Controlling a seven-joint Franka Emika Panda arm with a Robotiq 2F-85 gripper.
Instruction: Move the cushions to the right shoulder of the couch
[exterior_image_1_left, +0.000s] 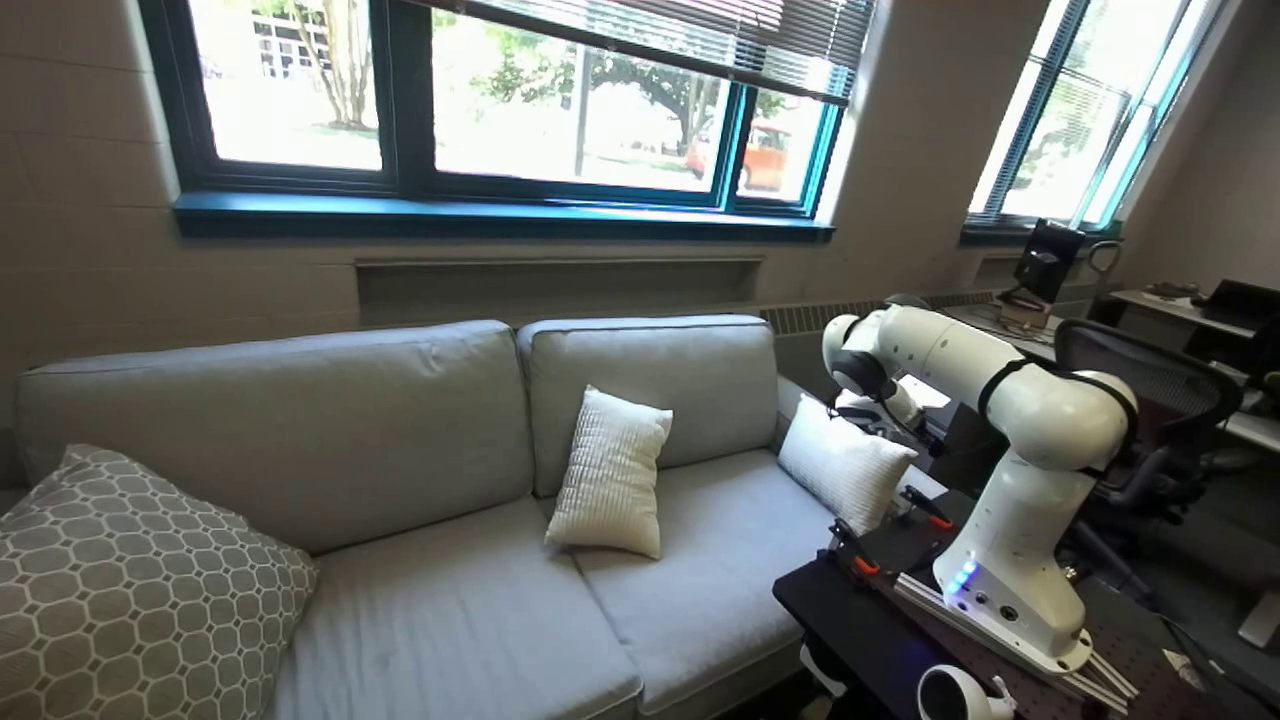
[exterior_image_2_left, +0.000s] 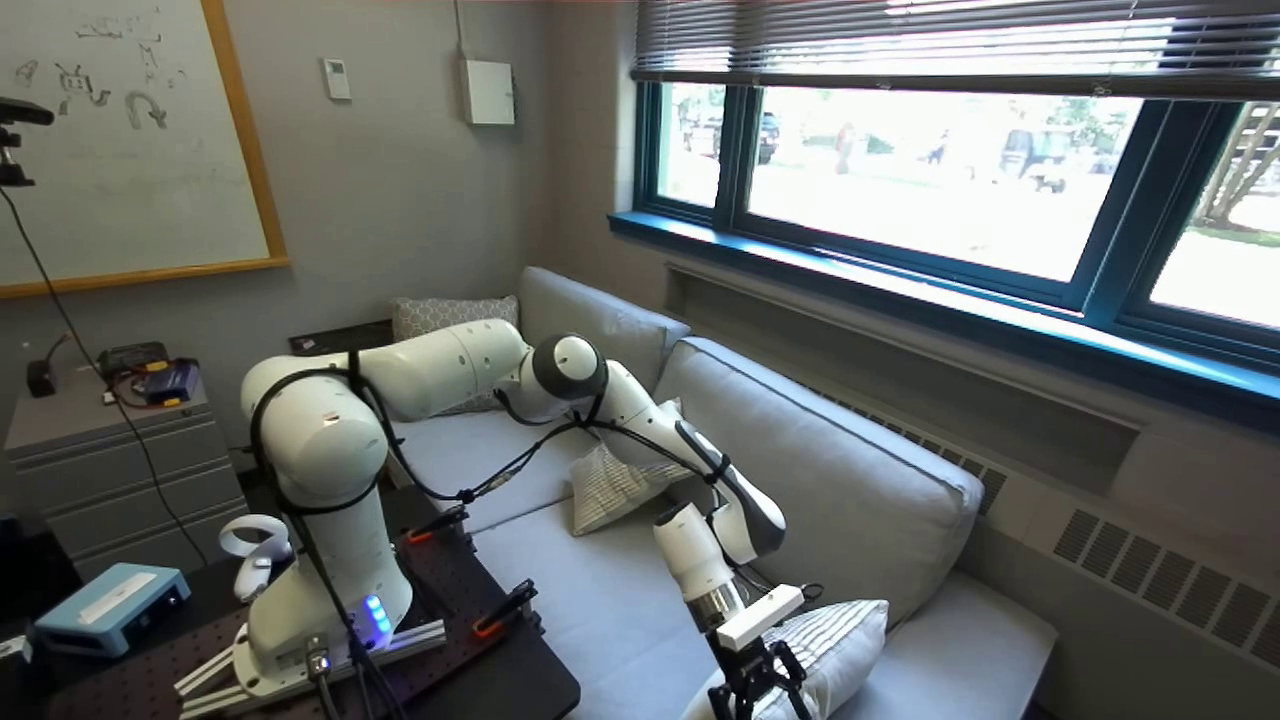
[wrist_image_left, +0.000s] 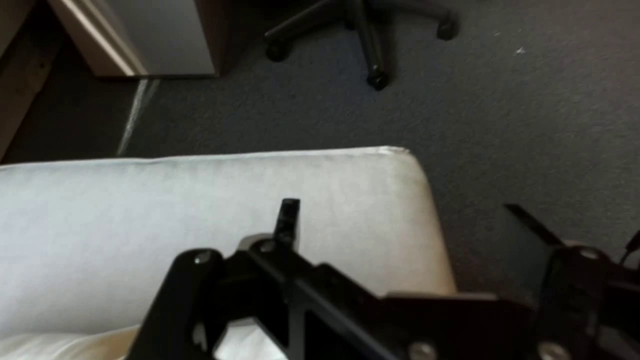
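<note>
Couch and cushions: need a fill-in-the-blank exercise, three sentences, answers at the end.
1. The couch holds ____ plain white cushions besides the patterned pillow.
2. In the wrist view, the gripper is ____, not shut.
3. In both exterior views, the robot base lights glow ____.

Missing words: two; open; blue.

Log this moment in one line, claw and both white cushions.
claw: open | one cushion: against armrest | other cushion: on seat, leaning against backrest | pending: other cushion

No words can be read. In an exterior view, scribbles (exterior_image_2_left: 118, 35) on the whiteboard (exterior_image_2_left: 110, 180) at ten o'clock are too faint, and the white sticker (exterior_image_2_left: 118, 597) on the blue box (exterior_image_2_left: 145, 604) at eight o'clock is too small.
</note>
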